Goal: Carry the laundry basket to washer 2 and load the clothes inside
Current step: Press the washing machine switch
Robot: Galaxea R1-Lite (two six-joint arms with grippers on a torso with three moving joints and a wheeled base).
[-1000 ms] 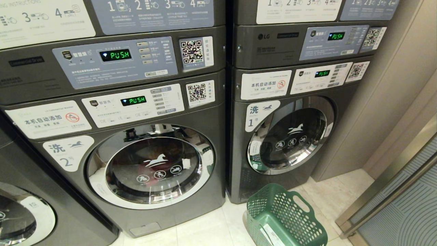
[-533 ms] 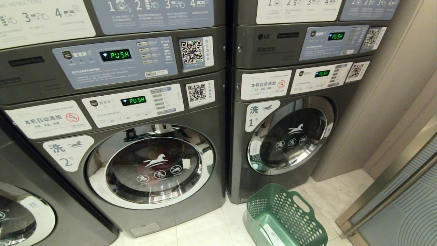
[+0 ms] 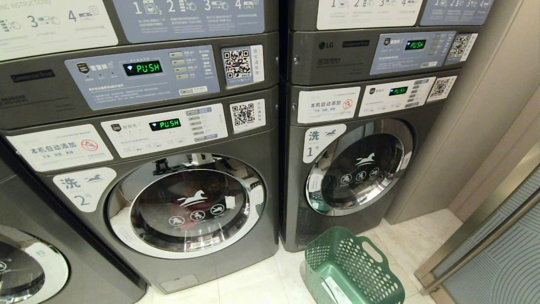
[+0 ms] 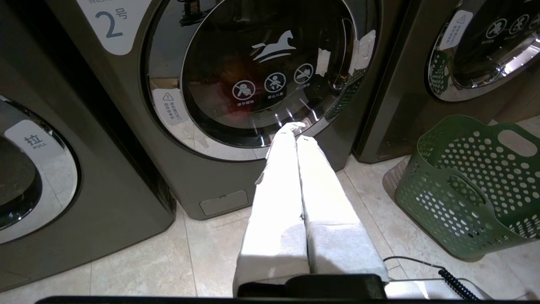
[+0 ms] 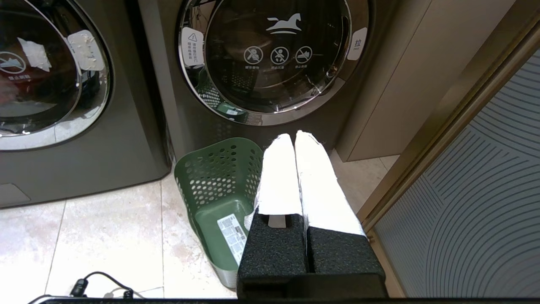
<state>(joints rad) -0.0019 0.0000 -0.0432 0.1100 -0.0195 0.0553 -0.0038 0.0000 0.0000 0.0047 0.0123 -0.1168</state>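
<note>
Laundry basket empty on floor before washer 1; reddish clothes behind washer 2 closed door. Left gripper, right gripper pressed together, empty. Loading apparently finished; nothing further needed.

Washer 2: matt dark grey metal body, glossy chrome door ring, dark reflective glass; laundry basket: smooth green perforated plastic with paper label; floor: polished pale stone tile; left gripper fingers wrapped in white cloth-like tape.
</note>
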